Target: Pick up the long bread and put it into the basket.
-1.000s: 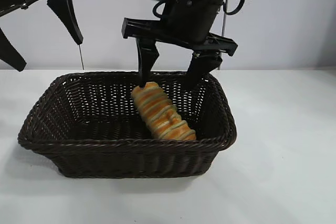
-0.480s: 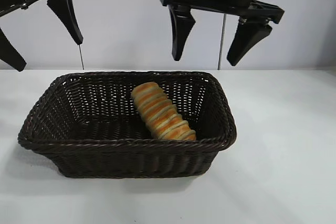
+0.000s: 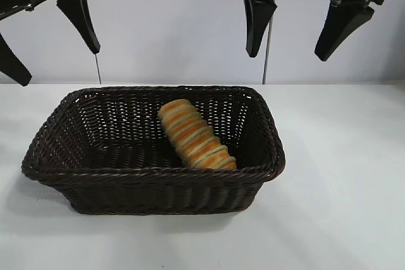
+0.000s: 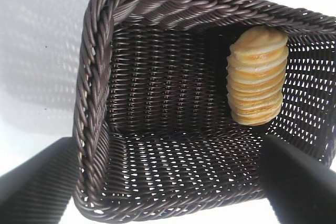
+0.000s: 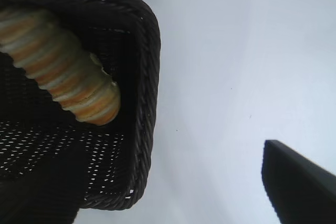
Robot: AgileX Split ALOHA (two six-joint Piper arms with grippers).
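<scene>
Lying slantwise inside the basket, the long bread is untouched; both the right pincer and left pincer are held spread above.

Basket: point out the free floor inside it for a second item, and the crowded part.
Free: the basket floor between its left wall and the long bread. Crowded: the right side, where the bread runs from back wall to front rim.
</scene>
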